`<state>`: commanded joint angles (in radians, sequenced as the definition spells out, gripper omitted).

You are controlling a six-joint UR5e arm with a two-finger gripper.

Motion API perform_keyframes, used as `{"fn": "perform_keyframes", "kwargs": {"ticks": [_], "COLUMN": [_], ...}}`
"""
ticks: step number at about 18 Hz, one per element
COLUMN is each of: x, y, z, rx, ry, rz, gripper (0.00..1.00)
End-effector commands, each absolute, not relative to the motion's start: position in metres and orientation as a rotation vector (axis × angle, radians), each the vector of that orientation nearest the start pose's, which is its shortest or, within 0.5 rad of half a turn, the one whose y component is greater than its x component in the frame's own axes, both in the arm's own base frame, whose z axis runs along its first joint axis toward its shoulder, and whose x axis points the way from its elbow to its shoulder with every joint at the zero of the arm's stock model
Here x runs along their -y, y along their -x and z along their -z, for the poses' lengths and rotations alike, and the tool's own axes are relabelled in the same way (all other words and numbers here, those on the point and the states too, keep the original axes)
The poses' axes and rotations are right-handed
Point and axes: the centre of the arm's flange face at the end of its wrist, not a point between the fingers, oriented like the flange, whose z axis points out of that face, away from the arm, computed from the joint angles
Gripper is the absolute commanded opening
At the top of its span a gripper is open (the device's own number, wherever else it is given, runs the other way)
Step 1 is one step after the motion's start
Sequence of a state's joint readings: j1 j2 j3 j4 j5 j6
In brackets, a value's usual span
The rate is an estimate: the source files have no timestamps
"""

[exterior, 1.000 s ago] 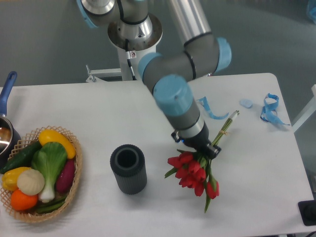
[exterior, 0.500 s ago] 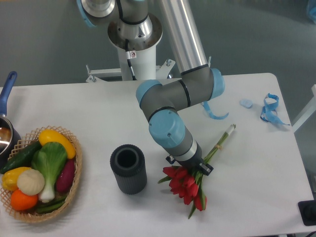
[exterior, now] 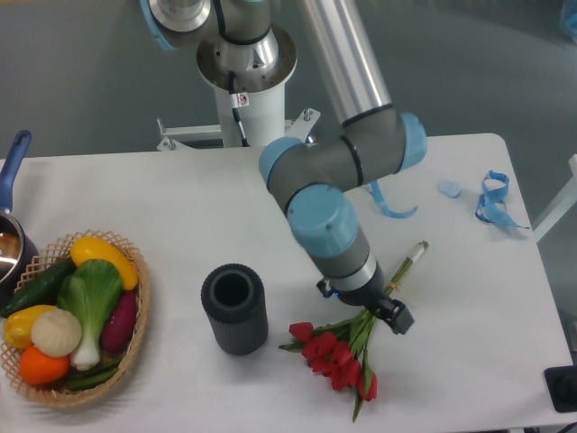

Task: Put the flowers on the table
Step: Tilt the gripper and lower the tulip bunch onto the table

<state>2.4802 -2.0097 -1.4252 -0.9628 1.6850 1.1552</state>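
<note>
White table (exterior: 180, 198) bears flowers (exterior: 338, 356) beside vase (exterior: 234, 308); gripper (exterior: 389, 316) seemingly clasps their stems.

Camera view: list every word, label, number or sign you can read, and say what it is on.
No text can be read.
Robot base column: a small red-and-white sticker, too small to read.
Flowers, vase, basket and table: no writing shows.
</note>
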Motion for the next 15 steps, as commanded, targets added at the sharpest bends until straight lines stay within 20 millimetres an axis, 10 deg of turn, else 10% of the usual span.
{"fn": "perform_keyframes", "kwargs": {"ticks": [7,15], "x": [-0.437,-0.319], "y": [0.490,0.512], "z": [-0.470,-0.504], "rx": [-0.293,-0.713], "ry": [2.878,2.814], "rz": [-0.295,-0.257], "gripper": [1.00,1.00]}}
